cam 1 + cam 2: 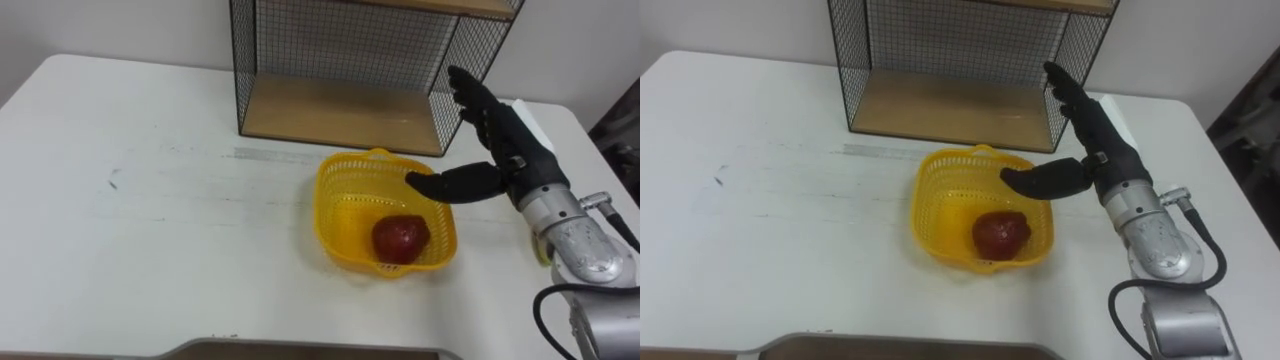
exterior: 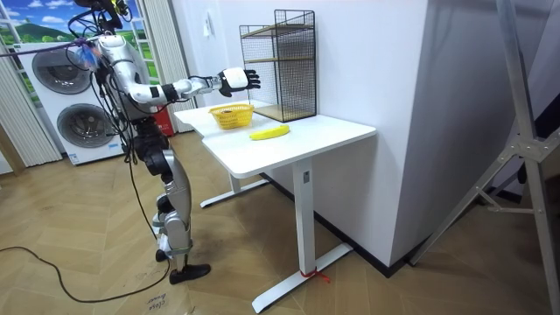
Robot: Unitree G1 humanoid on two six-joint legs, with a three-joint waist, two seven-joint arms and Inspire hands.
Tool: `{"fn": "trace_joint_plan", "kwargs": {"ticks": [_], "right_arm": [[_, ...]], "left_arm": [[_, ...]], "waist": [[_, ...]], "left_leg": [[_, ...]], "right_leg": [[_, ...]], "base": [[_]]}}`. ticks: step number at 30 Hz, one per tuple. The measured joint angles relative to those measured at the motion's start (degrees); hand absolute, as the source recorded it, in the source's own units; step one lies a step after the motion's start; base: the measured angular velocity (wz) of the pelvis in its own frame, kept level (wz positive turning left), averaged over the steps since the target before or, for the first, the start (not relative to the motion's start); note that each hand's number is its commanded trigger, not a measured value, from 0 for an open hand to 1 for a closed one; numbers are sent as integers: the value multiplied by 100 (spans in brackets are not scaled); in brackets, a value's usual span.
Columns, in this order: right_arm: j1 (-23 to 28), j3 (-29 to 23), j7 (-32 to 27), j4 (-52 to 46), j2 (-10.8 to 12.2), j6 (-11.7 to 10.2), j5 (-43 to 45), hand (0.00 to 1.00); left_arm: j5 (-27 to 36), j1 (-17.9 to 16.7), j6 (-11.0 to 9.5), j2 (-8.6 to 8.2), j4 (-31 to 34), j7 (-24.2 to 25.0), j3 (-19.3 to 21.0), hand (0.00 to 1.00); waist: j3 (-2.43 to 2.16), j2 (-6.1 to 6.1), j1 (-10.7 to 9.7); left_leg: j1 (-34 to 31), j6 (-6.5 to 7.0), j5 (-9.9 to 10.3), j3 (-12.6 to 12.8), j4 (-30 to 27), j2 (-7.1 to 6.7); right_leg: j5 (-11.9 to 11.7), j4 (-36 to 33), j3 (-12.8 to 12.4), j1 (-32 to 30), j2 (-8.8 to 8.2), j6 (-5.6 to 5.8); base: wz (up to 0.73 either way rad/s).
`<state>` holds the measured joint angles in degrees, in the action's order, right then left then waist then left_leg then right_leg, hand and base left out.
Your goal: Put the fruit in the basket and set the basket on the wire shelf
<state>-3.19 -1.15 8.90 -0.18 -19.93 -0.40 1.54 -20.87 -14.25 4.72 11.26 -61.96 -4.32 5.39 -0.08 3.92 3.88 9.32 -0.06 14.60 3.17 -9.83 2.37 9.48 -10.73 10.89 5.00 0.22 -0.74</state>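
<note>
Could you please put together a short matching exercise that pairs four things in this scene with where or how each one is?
Things:
1. red fruit
2. banana
3. right robot hand
4. wire shelf

Places or states:
a. open, at the yellow basket's right side
b. at the back of the table, behind the basket
c. inside the basket
d. lying on the table, outside the basket

Pairs: 1-c, 2-d, 3-a, 4-b

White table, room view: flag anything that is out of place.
One thing: a yellow banana lies loose on the white table, beside the yellow plastic mesh basket rather than in it. The basket already holds a dark red fruit. Nothing looks spilled or damaged.
</note>
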Motion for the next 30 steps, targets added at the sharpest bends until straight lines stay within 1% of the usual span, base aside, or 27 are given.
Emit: {"fn": "trace_joint_plan", "kwargs": {"ticks": [10, 11, 15, 22, 25, 30], "right_arm": [[0, 0, -1, 0, 0, 0, -5, 0], [0, -1, -1, 0, 0, 0, -9, 0], [-1, -4, -2, -11, 0, 1, -10, 0], [-1, -74, -72, -114, 0, 1, -10, 0], [0, -293, -114, -115, 16, 1, -100, 0], [-1, -806, -698, -117, 18, -5, -330, 0]], "left_arm": [[6, -60, 0, 0, 0, 16, 1, 0], [5, -79, 1, 0, 1, 28, 1, 0], [1, -97, 2, 0, 0, 58, 2, 0], [-3, -112, 1, -1, 2, 112, 17, 0], [-5, -102, 1, -15, 8, 130, 65, 0], [-2, -118, -1, -59, 13, 120, 127, 0]], "waist": [[0, -1, -2], [-11, 15, -2], [-14, 18, 0], [-8, -1, -36], [-6, -2, -55], [-8, 12, -66]], "left_leg": [[32, 0, 0, -1, -10, 0], [33, 0, 0, -2, -11, 0], [37, 0, 0, -4, -11, 0], [31, 0, 0, -12, -11, 0], [31, 0, 0, -9, 0, -1], [28, 0, 0, 0, -1, -2]], "right_leg": [[0, 0, 8, 43, -2, 0], [0, -1, 8, 43, -2, 0], [-1, -4, 9, 45, -2, -1], [-1, -3, 20, 51, -5, -2], [-1, -2, 17, 44, -7, -2], [-1, 2, -3, 34, -3, -1]], "base": [[0], [0], [0], [0], [0], [0]]}}
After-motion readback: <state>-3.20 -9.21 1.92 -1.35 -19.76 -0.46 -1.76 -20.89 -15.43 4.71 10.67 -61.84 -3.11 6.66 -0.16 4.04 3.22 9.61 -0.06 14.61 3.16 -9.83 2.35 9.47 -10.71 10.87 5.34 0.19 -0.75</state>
